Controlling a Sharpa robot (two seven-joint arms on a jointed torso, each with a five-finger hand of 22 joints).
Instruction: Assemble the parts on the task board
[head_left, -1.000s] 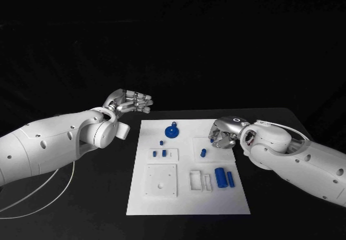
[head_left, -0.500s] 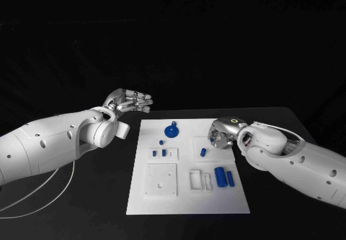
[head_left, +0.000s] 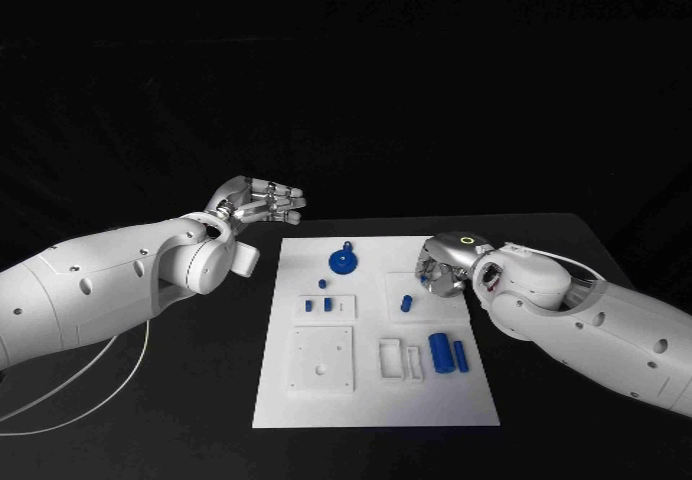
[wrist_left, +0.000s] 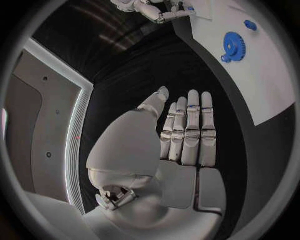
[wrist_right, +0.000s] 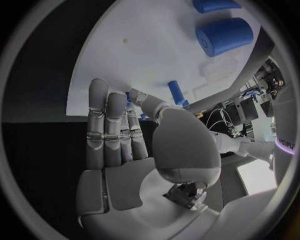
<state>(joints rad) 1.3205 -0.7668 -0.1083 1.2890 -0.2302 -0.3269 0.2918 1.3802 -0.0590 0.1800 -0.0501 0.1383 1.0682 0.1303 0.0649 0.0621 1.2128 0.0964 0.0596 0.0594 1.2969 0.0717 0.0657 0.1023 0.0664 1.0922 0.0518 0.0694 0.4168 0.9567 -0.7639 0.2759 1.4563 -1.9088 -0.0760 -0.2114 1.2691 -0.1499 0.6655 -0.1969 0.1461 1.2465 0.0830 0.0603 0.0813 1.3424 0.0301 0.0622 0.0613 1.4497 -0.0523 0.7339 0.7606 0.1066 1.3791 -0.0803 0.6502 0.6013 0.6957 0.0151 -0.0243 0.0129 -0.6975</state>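
Observation:
The white task board (head_left: 375, 400) lies in the middle of the table. On it are a blue gear (head_left: 343, 263), a blue peg (head_left: 407, 303), two blue cylinders (head_left: 441, 354) and small blue pieces (head_left: 329, 304). My right hand (head_left: 444, 272) hovers low over the board's right edge, just beyond the peg (wrist_right: 177, 92). Its thumb and a fingertip pinch a small blue part (wrist_right: 129, 98), mostly hidden by the fingers (wrist_right: 106, 125). My left hand (head_left: 261, 205) hangs in the air off the board's far left corner, fingers (wrist_left: 190, 130) straight and holding nothing. The gear (wrist_left: 235, 46) lies between my two hands.
White raised blocks and recesses stand on the board: a square plate (head_left: 322, 360) at the front left and a small frame (head_left: 392, 358) beside the cylinders. A white cable (head_left: 101, 375) loops on the black table under my left arm.
My right arm has edged slightly left and back over the board's edge. The left hand and the parts on the board have stayed put.

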